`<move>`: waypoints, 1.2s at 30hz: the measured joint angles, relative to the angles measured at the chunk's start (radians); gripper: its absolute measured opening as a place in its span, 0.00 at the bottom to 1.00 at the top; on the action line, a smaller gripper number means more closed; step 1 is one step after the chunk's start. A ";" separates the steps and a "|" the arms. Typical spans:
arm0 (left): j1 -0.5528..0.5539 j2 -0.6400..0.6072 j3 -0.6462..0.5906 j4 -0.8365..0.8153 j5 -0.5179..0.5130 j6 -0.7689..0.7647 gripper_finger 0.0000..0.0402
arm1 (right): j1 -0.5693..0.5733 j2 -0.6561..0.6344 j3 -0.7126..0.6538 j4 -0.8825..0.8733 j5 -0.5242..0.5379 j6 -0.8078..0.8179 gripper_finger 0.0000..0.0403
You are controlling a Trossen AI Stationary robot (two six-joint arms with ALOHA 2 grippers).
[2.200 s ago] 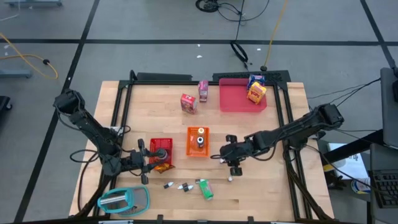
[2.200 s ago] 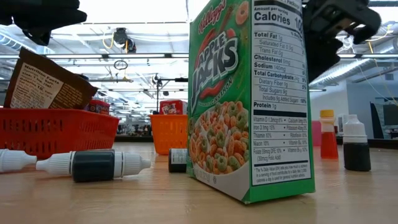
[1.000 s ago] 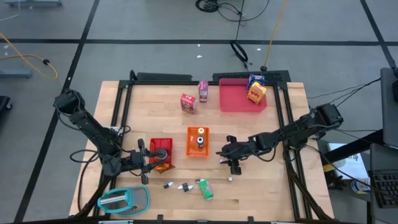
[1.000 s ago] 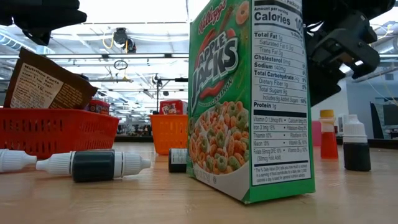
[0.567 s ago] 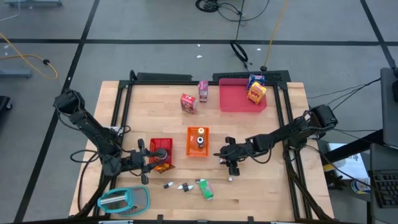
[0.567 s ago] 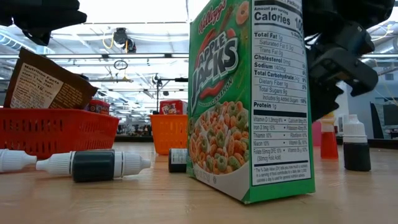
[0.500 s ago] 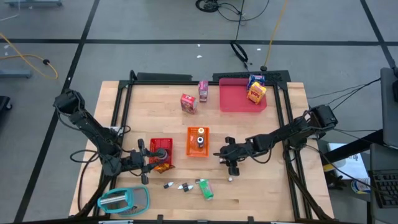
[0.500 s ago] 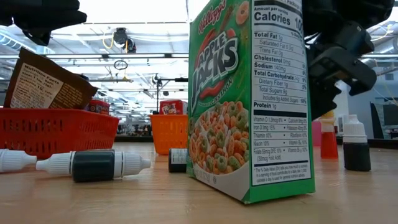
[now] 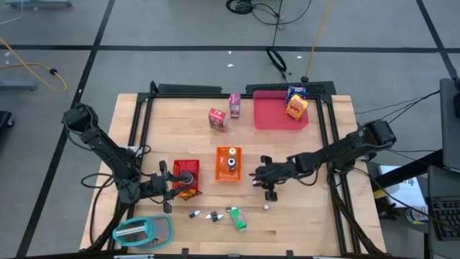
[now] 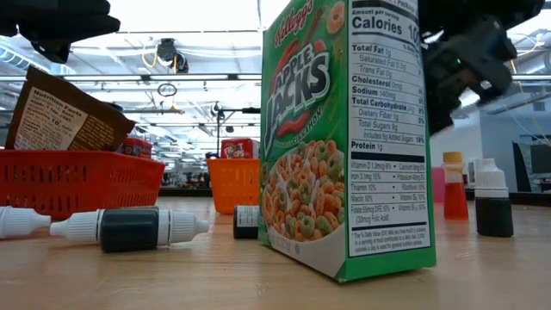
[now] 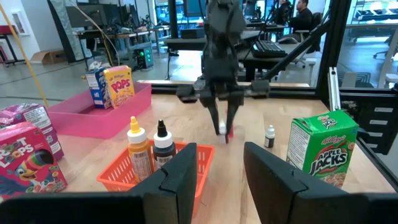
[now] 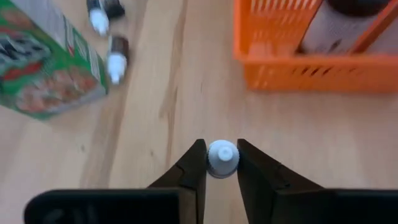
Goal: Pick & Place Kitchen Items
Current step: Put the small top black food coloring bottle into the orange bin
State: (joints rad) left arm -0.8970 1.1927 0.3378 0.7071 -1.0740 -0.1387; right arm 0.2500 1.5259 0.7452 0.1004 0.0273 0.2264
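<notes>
White-capped and tiny, a dropper bottle [image 12: 222,158] sits pinched between the right gripper's [image 12: 221,163] narrowed fingers, seen only in the wrist views; from above, that gripper [image 9: 269,188] just hangs over bare wood. Ahead of it stands the orange bin [image 12: 314,53], and off to one side lie the Apple Jacks box [image 12: 46,65] and two more bottles [image 12: 116,57]. The left gripper [image 11: 217,177], half open and empty, waits by the red bin [image 9: 186,175]. Pale butcher-block table [image 9: 316,216]; beyond it, desks and a seated person [image 11: 303,14].
</notes>
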 joint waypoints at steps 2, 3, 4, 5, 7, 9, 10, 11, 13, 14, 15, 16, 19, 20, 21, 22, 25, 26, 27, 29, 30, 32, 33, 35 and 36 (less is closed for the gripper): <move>0.000 0.000 0.000 0.000 0.000 0.000 0.33 | -0.013 -0.044 0.000 0.000 0.000 -0.015 0.14; 0.000 0.000 0.000 0.000 0.000 0.000 0.33 | -0.022 -0.065 0.001 0.002 0.000 -0.020 0.14; 0.000 0.000 0.000 0.000 0.000 0.000 0.33 | -0.032 -0.087 0.001 0.003 0.000 -0.026 0.14; 0.000 0.000 0.000 0.000 0.000 0.000 0.33 | -0.041 -0.108 0.001 0.002 0.002 -0.029 0.14; 0.000 0.000 0.000 0.000 0.000 0.000 0.33 | -0.062 -0.144 0.001 0.022 0.006 -0.029 0.14; 0.000 0.000 0.000 0.000 0.000 0.000 0.33 | -0.081 -0.173 0.001 0.053 0.021 -0.035 0.14; 0.000 0.000 0.000 0.000 -0.001 0.000 0.33 | -0.089 -0.184 0.001 0.071 0.025 -0.038 0.14; 0.000 0.000 0.000 0.000 -0.001 0.000 0.33 | -0.099 -0.190 0.001 0.091 0.024 -0.043 0.14; 0.000 0.000 0.000 0.000 -0.001 0.001 0.33 | -0.113 -0.195 0.001 0.124 0.022 -0.056 0.14; 0.000 0.000 0.000 0.000 -0.002 0.001 0.33 | -0.117 -0.195 0.001 0.136 0.022 -0.061 0.14; 0.000 0.000 0.000 0.000 -0.002 0.001 0.33 | -0.121 -0.194 0.002 0.142 0.020 -0.066 0.14; 0.000 0.000 0.000 0.000 -0.002 0.001 0.33 | -0.123 -0.191 0.008 0.139 0.012 -0.071 0.14; 0.001 0.000 0.000 0.000 -0.004 0.001 0.33 | -0.126 -0.153 0.041 0.145 -0.007 -0.083 0.14; 0.001 0.000 0.000 0.000 -0.007 0.001 0.33 | -0.126 -0.142 0.051 0.138 -0.009 -0.087 0.14; 0.002 0.000 0.000 0.000 -0.009 0.001 0.33 | -0.126 -0.132 0.062 0.137 -0.018 -0.093 0.14; 0.004 0.000 0.000 0.000 -0.009 0.001 0.33 | -0.126 -0.124 0.072 0.142 -0.029 -0.099 0.14; 0.011 0.000 0.000 0.000 -0.007 -0.003 0.33 | -0.127 -0.099 0.098 0.145 -0.031 -0.117 0.14; 0.014 0.000 0.000 0.000 -0.007 -0.005 0.33 | -0.127 -0.096 0.100 0.141 -0.032 -0.119 0.14; 0.017 0.000 0.000 0.000 -0.007 -0.009 0.33 | -0.126 -0.096 0.102 0.133 -0.032 -0.119 0.14; 0.022 0.000 0.000 0.000 -0.006 -0.019 0.33 | -0.127 -0.084 0.118 0.148 -0.031 -0.119 0.14; 0.023 0.000 0.000 -0.001 -0.003 -0.020 0.33 | -0.129 -0.074 0.124 0.152 -0.031 -0.119 0.14; 0.029 0.000 0.000 -0.001 0.001 -0.021 0.33 | -0.129 -0.066 0.126 0.134 -0.032 -0.119 0.15; 0.030 0.000 0.000 -0.001 0.002 -0.021 0.33 | -0.129 -0.058 0.132 0.131 -0.032 -0.120 0.14; 0.033 0.000 0.000 -0.001 0.001 -0.021 0.33 | -0.134 -0.033 0.155 0.149 -0.032 -0.128 0.14; 0.033 0.000 0.000 -0.001 0.002 -0.021 0.33 | -0.137 -0.023 0.163 0.150 -0.032 -0.133 0.14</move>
State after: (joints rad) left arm -0.8639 1.1931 0.3378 0.7059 -1.0723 -0.1596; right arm 0.1130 1.5031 0.9087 0.2502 -0.0048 0.0939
